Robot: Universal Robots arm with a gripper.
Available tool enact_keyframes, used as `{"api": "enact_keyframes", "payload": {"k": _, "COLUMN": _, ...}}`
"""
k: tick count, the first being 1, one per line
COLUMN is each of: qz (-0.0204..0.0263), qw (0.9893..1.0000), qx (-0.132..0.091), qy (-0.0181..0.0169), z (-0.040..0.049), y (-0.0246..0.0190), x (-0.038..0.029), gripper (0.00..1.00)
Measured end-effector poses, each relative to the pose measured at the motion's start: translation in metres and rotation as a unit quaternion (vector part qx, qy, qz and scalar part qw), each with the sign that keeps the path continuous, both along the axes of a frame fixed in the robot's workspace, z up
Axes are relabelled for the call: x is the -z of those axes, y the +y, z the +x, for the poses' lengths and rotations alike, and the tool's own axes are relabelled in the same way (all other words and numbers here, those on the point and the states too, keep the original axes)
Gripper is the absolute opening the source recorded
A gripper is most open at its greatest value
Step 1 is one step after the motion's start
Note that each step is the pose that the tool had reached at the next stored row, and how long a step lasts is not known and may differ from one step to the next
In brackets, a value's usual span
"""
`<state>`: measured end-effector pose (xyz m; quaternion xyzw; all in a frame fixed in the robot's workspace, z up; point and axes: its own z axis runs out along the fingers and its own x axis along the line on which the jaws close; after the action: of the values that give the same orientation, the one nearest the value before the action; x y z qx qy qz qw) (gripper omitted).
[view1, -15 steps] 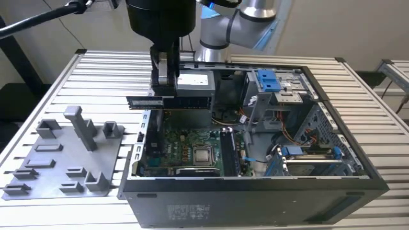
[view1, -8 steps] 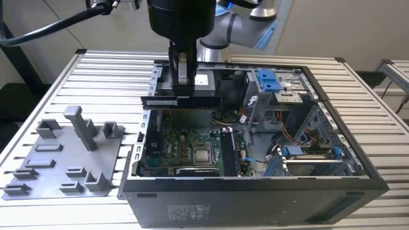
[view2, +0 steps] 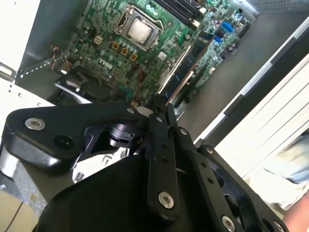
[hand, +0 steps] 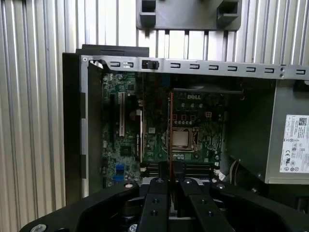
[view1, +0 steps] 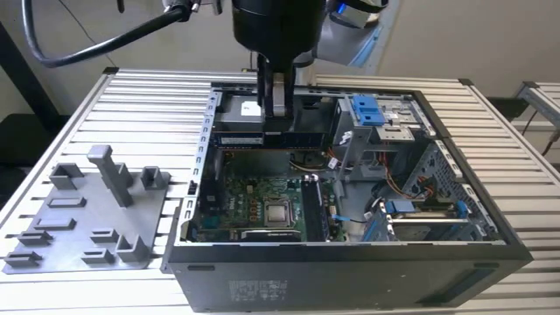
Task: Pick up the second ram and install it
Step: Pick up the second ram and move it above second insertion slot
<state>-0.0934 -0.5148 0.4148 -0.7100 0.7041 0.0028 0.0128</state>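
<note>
gripper [view1: 277,115] narrow, pinching second ram [view1: 238,139] at mid-length | ram level, ends jutting out either side of gripper | held above open computer case [view1: 350,275], motherboard [view1: 236,197] beneath gripper | grey tray [view1: 70,223] well off to gripper's side

A ribbed silver metal surface [view1: 131,111] made of long parallel slats spans the scene. It is evenly lit, with soft highlights along the ridges. Behind it stands a plain, pale wall [view1: 105,26]. At the exterior view's right edge, part of a second slatted metal table [view1: 544,98] stands apart from the surface, across a dark gap.
</note>
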Motion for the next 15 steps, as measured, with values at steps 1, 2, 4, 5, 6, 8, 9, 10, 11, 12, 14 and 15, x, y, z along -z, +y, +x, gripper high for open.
{"api": "enact_keyframes", "payload": {"k": 1, "qz": 0.0000, "qw": 1.0000, "qx": 0.000, "qy": 0.0000, "z": 0.0032, "y": 0.0000, "x": 0.0000, "gripper": 0.14}}
{"api": "enact_keyframes", "payload": {"k": 2, "qz": 0.0000, "qw": 1.0000, "qx": 0.000, "qy": 0.0000, "z": 0.0065, "y": 0.0000, "x": 0.0000, "gripper": 0.14}}
{"api": "enact_keyframes", "payload": {"k": 4, "qz": 0.0000, "qw": 1.0000, "qx": 0.000, "qy": 0.0000, "z": 0.0127, "y": 0.0000, "x": 0.0000, "gripper": 0.14}}
{"api": "enact_keyframes", "payload": {"k": 5, "qz": 0.0000, "qw": 1.0000, "qx": 0.000, "qy": 0.0000, "z": 0.0158, "y": 0.0000, "x": 0.0000, "gripper": 0.14}}
{"api": "enact_keyframes", "payload": {"k": 6, "qz": 0.0000, "qw": 1.0000, "qx": 0.000, "qy": 0.0000, "z": 0.0189, "y": 0.0000, "x": 0.0000, "gripper": 0.14}}
{"api": "enact_keyframes", "payload": {"k": 8, "qz": 0.0000, "qw": 1.0000, "qx": 0.000, "qy": 0.0000, "z": 0.0249, "y": 0.0000, "x": 0.0000, "gripper": 0.14}}
{"api": "enact_keyframes", "payload": {"k": 9, "qz": 0.0000, "qw": 1.0000, "qx": 0.000, "qy": 0.0000, "z": 0.0282, "y": 0.0000, "x": 0.0000, "gripper": 0.14}}
{"api": "enact_keyframes", "payload": {"k": 10, "qz": 0.0000, "qw": 1.0000, "qx": 0.000, "qy": 0.0000, "z": 0.0314, "y": 0.0000, "x": 0.0000, "gripper": 0.14}}
{"api": "enact_keyframes", "payload": {"k": 11, "qz": 0.0000, "qw": 1.0000, "qx": 0.000, "qy": 0.0000, "z": 0.0345, "y": 0.0000, "x": 0.0000, "gripper": 0.14}}
{"api": "enact_keyframes", "payload": {"k": 12, "qz": 0.0000, "qw": 1.0000, "qx": 0.000, "qy": 0.0000, "z": 0.0375, "y": 0.0000, "x": 0.0000, "gripper": 0.14}}
{"api": "enact_keyframes", "payload": {"k": 14, "qz": 0.0000, "qw": 1.0000, "qx": 0.000, "qy": 0.0000, "z": 0.0439, "y": 0.0000, "x": 0.0000, "gripper": 0.14}}
{"api": "enact_keyframes", "payload": {"k": 15, "qz": 0.0000, "qw": 1.0000, "qx": 0.000, "qy": 0.0000, "z": 0.0469, "y": 0.0000, "x": 0.0000, "gripper": 0.14}}
